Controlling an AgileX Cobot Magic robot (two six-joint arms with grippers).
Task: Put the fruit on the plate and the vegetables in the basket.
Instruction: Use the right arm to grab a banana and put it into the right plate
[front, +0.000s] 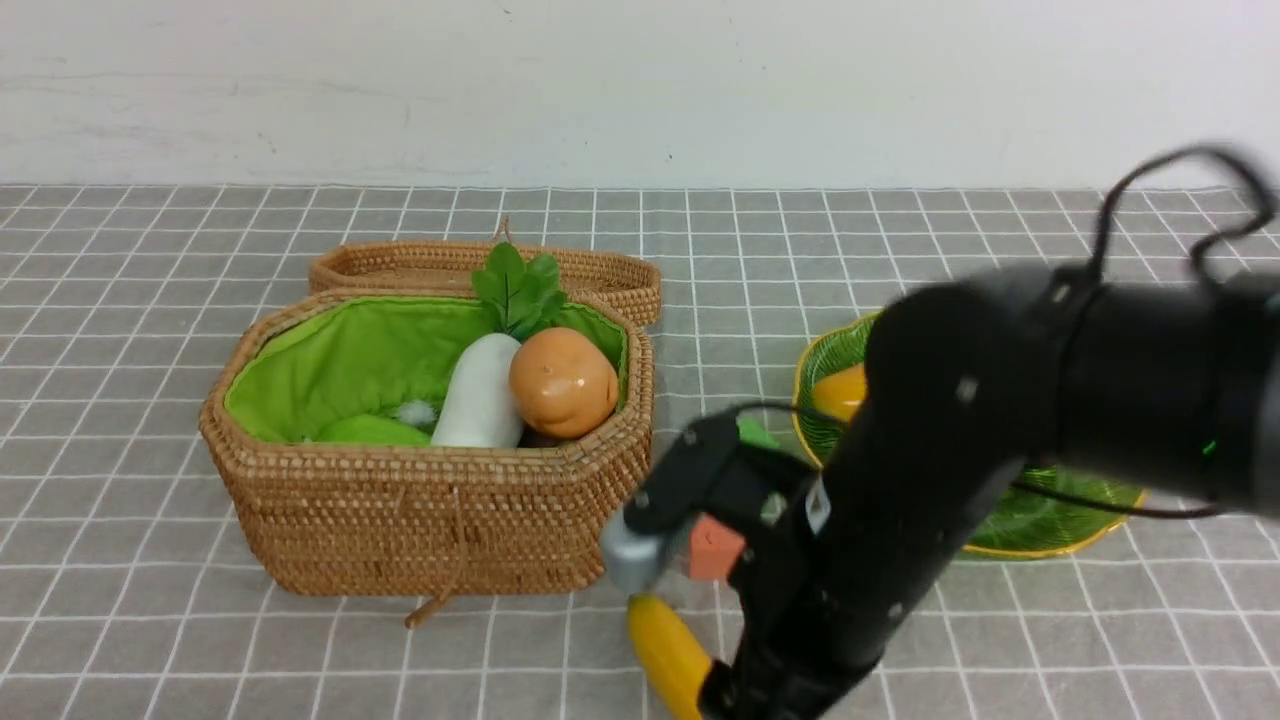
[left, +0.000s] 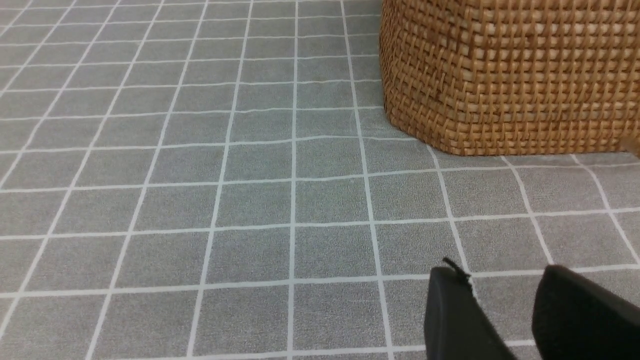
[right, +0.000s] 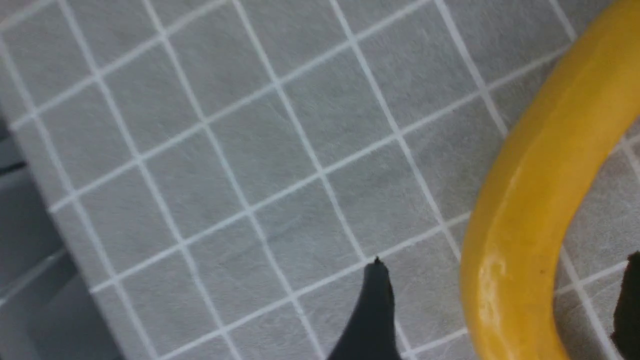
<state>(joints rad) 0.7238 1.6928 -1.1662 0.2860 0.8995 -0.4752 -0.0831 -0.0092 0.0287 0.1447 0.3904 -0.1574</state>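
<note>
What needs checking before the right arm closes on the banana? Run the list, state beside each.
1. Banana between the right gripper fingers: ok.
2. Right gripper open: ok.
3. Banana lying on the tablecloth, clear of other objects: ok.
4. Plate has free room: cannot tell, the arm hides most of it.
5. Left gripper empty, away beside the basket: ok.

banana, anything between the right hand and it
Nothing visible. In the right wrist view the banana lies on the checked cloth between the right hand's open fingers, with only bare cloth around it.
</note>
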